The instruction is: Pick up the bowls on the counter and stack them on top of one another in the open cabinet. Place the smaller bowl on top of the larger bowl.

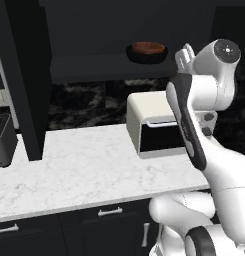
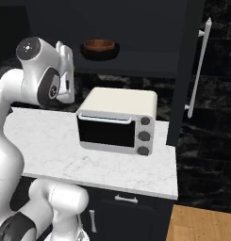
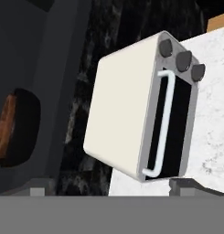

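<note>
On your far left, the open cabinet [image 1: 84,67] showed its dark shelf above the counter [image 1: 84,165], and no bowl stood on the marble. Moving right along that shelf, the larger bowl [image 1: 144,56] sat upright near the front edge with the smaller bowl [image 1: 148,47] nested inside it, brown rim showing above the black. By that layout I judged the stack made, and the step in hand to be the retreat.

Further right, the gripper [image 1: 185,54] stood just beside the bowls, apart from them and carrying nothing; its fingers were spread. In the hand view the 2 bowls sat at the left edge, well off the tool's line.

Below, the toaster oven [image 1: 156,131] stood ahead of the wrist. To finish cleanly, you would have wanted to draw the hand back toward the base before lowering it, keeping clear of the shelf lip, the black rim and the oven's top, since a nudge could slide the stack.
</note>
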